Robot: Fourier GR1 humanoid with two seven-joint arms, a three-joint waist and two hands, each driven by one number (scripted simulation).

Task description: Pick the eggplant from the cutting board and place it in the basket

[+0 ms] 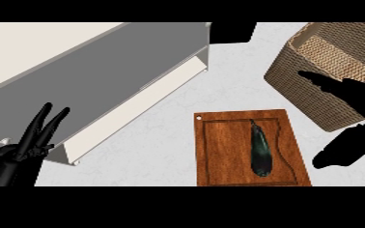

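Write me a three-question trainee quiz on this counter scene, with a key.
1. True or false: the eggplant lies in the basket.
2. The left hand shows at the view's lower left, the right hand at its right edge. Which is nearer the basket? A left, B right.
3. Fill in: the eggplant lies on the ____.
Key: 1 false; 2 B; 3 cutting board.

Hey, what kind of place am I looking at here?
Most likely a kitchen counter: a wooden cutting board with an eggplant lying on it sits on a pale speckled worktop, next to a woven basket.
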